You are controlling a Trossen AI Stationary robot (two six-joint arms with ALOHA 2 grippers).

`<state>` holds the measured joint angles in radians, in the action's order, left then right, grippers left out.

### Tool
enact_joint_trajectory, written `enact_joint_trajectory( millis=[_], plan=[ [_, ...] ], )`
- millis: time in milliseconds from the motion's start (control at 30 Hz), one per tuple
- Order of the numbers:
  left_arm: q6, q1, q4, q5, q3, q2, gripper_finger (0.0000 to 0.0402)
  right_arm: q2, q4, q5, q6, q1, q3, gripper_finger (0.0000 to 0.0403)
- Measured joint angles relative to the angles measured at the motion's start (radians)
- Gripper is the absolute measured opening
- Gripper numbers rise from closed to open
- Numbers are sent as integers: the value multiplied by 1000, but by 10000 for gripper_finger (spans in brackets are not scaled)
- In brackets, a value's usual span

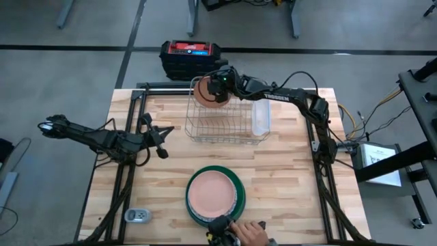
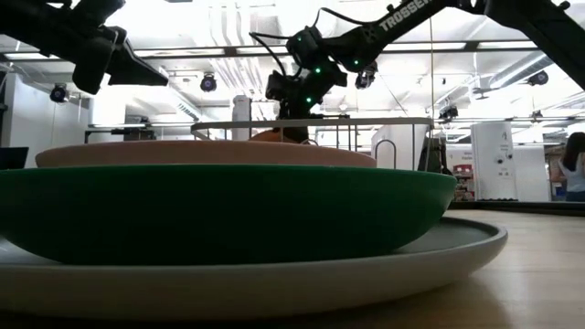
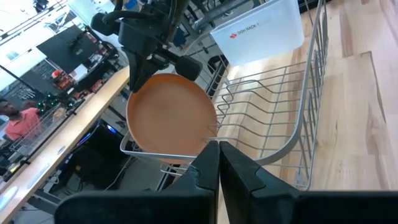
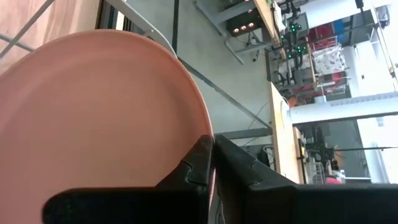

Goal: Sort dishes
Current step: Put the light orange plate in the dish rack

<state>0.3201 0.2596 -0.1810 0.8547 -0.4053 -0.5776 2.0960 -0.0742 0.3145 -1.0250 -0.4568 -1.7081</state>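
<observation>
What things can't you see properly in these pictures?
- Low view: the green plate blocks most of the rack.
- Right wrist view: the pink plate in the right gripper is cut off by the edge.
- High view: the pink plate on the stack covers what lies beneath; a hand is cut off.

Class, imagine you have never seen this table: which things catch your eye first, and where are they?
The right hand pinches a round terracotta-pink plate on edge at the far left corner of the silver wire rack. At the near edge sits a stack: pink plate in a dark green dish on a pale grey plate.
</observation>
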Motion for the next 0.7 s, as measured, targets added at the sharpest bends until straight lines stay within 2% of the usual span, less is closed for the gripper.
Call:
enact_joint_trajectory(
  millis=[333,567,700],
  plan=[
    [-8,0,0,0,1,-3,0,0,-4,32,7,3,1,104],
    [-8,0,0,-1,1,-3,0,-15,-4,141,-22,35,-6,151],
    [-8,0,0,-12,2,-3,0,-51,-34,243,-39,69,-6,169]
  ],
)
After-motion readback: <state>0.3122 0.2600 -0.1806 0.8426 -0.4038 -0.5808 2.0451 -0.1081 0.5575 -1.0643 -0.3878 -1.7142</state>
